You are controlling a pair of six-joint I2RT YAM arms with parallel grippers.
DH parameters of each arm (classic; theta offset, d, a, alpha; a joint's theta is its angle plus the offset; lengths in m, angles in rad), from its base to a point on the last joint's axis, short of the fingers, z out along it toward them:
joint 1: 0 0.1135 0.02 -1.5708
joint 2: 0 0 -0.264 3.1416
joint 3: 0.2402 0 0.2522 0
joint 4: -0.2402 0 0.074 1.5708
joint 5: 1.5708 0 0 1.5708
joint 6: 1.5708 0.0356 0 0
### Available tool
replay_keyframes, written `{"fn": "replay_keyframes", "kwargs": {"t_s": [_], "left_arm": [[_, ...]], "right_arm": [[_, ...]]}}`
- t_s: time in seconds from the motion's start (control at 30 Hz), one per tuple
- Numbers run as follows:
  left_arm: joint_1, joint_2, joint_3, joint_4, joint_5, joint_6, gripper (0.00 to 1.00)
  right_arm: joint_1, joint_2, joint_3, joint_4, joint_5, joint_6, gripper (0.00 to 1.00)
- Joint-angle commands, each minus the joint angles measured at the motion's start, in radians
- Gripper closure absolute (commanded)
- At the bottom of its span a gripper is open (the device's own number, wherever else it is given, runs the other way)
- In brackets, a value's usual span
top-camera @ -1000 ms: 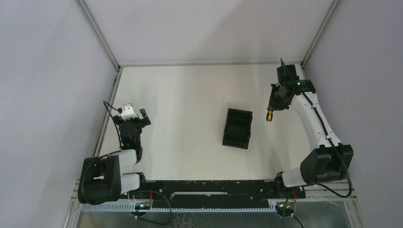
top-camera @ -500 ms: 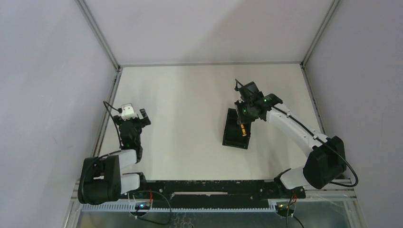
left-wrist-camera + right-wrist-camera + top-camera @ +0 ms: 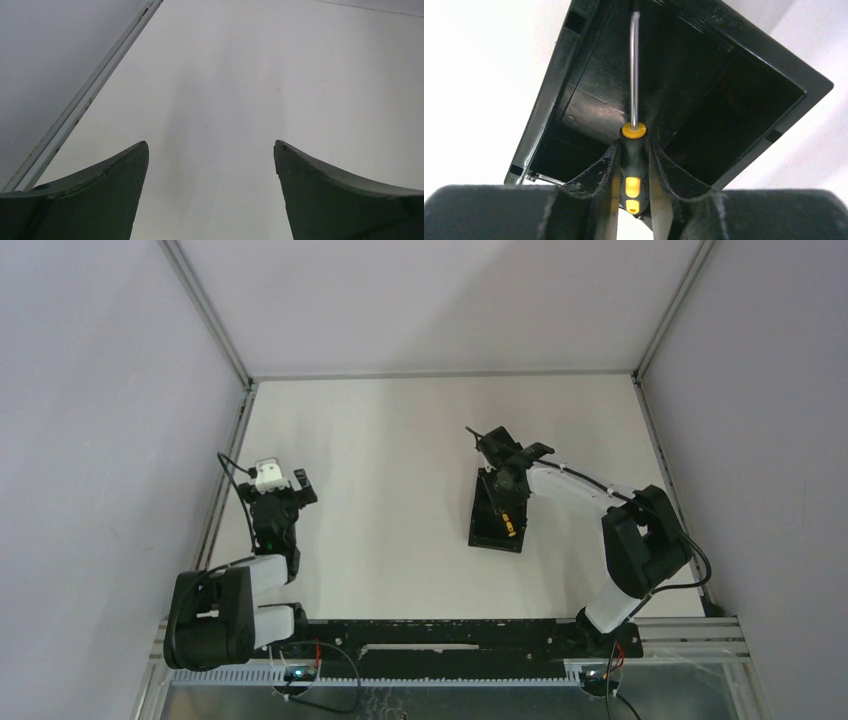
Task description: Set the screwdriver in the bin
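Note:
The black bin (image 3: 482,536) lies at the table's middle right. My right gripper (image 3: 503,502) hangs over it, shut on the screwdriver (image 3: 509,529). In the right wrist view the black and yellow handle (image 3: 634,167) is clamped between my right gripper's (image 3: 633,146) fingers. The thin metal shaft points forward into the bin (image 3: 550,90), over its inner divider. I cannot tell whether the tip touches the bin floor. My left gripper (image 3: 284,486) rests at the left side of the table. It is open and empty in the left wrist view (image 3: 210,146).
Grey walls with metal frame rails (image 3: 228,455) bound the white table on the left, back and right. The left rail also shows in the left wrist view (image 3: 85,97). The arm bases and a black cable rail (image 3: 440,635) run along the near edge.
My right arm swung left from the far right side to over the bin, carrying the screwdriver, and came down toward it. The left arm has not moved.

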Motion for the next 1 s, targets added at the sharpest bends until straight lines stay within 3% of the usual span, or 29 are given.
{"fn": "replay_keyframes", "kwargs": {"t_s": [0.0, 0.07, 0.27, 0.33, 0.37, 0.4, 0.43, 0.77, 0.97], "left_arm": [[-0.005, 0.003, 0.054, 0.040, -0.003, 0.014, 0.00], [-0.005, 0.002, 0.055, 0.040, -0.003, 0.014, 0.00], [-0.004, 0.003, 0.054, 0.040, -0.003, 0.014, 0.00], [-0.005, 0.003, 0.055, 0.040, -0.003, 0.014, 0.00], [-0.004, 0.003, 0.054, 0.040, -0.002, 0.014, 0.00], [-0.005, 0.002, 0.054, 0.040, -0.003, 0.014, 0.00], [-0.005, 0.003, 0.054, 0.041, -0.003, 0.014, 0.00], [-0.005, 0.003, 0.054, 0.041, -0.003, 0.014, 0.00], [-0.005, 0.003, 0.054, 0.041, -0.002, 0.014, 0.00]], "right_arm": [[0.007, -0.030, 0.000, 0.030, 0.030, 0.003, 0.61], [0.008, -0.049, 0.000, 0.026, 0.039, 0.003, 0.55], [0.007, -0.179, 0.004, 0.025, 0.027, 0.019, 0.50], [-0.001, -0.248, 0.006, 0.030, 0.030, 0.026, 0.42], [-0.012, -0.295, 0.006, 0.035, 0.031, 0.034, 0.26], [-0.025, -0.334, 0.005, 0.041, 0.034, 0.044, 0.05], [-0.039, -0.376, 0.002, 0.055, 0.039, 0.050, 0.01], [-0.135, -0.875, -0.322, 0.307, 0.130, 0.131, 0.00], [-0.160, -1.091, -0.529, 0.315, 0.262, 0.244, 0.00]]}}
